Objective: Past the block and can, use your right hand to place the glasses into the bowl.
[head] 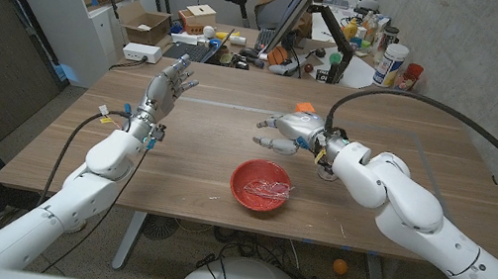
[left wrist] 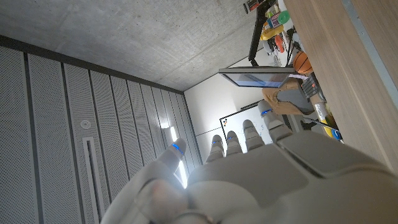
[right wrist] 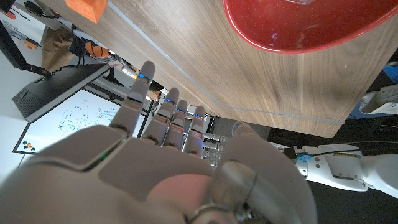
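The red bowl (head: 259, 197) stands at the table's front middle, with thin-framed glasses (head: 268, 185) lying inside it. My right hand (head: 288, 131) hovers just behind the bowl, fingers spread toward the robot's left and holding nothing. An orange block (head: 305, 107) lies on the table behind that hand. In the right wrist view the bowl (right wrist: 305, 28) and the block (right wrist: 87, 7) lie beyond my spread right hand (right wrist: 168, 168). My left hand (head: 168, 92) is raised over the table's left part, fingers apart and pointing forward, empty. The left wrist view shows the palm side of my left hand (left wrist: 267, 177).
The wooden table (head: 198, 142) is bare between the two hands. Behind its far edge stand cardboard boxes (head: 152, 27), a monitor (head: 294, 12), a chair and a cluttered side desk with a white container (head: 393, 64). A shelf stands at the back left.
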`<action>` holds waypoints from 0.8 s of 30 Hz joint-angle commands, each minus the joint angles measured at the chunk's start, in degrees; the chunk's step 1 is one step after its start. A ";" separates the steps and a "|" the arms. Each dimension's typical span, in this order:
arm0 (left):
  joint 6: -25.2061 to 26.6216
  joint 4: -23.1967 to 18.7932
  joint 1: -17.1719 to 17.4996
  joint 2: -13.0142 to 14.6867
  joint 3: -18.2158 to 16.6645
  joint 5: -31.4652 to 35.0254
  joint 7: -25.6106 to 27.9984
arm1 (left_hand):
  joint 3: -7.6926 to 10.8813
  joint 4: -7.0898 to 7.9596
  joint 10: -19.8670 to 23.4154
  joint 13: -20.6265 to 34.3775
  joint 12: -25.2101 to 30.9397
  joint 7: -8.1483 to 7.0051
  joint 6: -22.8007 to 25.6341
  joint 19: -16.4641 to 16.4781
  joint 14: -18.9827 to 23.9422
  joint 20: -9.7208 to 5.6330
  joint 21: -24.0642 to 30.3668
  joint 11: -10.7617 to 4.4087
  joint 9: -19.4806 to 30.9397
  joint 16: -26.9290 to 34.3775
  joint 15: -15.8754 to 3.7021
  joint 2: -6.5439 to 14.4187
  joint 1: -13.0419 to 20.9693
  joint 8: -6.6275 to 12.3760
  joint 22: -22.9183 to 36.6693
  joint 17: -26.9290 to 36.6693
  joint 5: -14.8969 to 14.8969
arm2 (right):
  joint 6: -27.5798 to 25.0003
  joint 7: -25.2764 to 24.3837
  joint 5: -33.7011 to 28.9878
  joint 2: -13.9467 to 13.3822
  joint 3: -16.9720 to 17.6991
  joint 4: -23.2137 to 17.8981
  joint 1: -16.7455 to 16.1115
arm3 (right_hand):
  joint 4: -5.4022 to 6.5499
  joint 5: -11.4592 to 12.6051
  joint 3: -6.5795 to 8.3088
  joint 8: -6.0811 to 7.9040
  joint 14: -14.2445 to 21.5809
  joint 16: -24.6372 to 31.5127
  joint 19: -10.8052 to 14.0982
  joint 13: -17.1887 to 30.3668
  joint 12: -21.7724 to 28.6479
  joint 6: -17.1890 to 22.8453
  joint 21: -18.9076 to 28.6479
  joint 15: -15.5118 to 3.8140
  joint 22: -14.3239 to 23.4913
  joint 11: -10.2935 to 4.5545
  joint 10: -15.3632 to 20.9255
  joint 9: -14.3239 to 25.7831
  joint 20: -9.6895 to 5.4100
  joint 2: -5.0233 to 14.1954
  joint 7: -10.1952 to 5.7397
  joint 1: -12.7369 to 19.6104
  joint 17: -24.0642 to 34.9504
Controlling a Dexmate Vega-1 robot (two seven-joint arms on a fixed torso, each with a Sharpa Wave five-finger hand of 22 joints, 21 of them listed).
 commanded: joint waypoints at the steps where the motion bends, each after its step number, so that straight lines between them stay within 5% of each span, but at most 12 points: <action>1: -0.44 -2.07 2.07 0.45 -0.79 0.54 1.11 | -0.14 -0.05 -0.09 0.22 0.19 -0.27 -0.02 0.22 0.24 0.10 -0.19 0.31 0.10 -0.03 0.11 5.17 -0.30 -0.11 0.20 0.26 0.20 | -0.90 0.32 0.10 -0.52 1.58 -1.71 -0.43 | 0.62 -0.43 -0.21 -0.10 -1.66 0.07 -1.11 -0.03 -0.13 -1.39 -0.98 -1.15 -0.04 -0.27 -1.83 0.09 0.49 0.00 -0.12 -1.21 -0.24; 24: -2.48 -2.87 5.18 1.29 -3.39 -0.03 0.84 | -0.16 -0.05 0.01 0.22 0.21 -0.45 0.13 0.16 0.19 0.26 -0.41 0.34 0.10 -0.07 0.23 5.18 -0.30 -0.08 0.20 0.26 0.20 | -2.63 2.71 0.07 2.35 1.06 -1.30 3.33 | 0.88 -1.29 -0.84 0.20 -6.81 0.10 -4.39 -0.52 0.14 -3.89 -4.45 -0.04 -0.07 -0.18 -4.95 0.09 1.74 -0.34 -0.53 -2.92 -1.97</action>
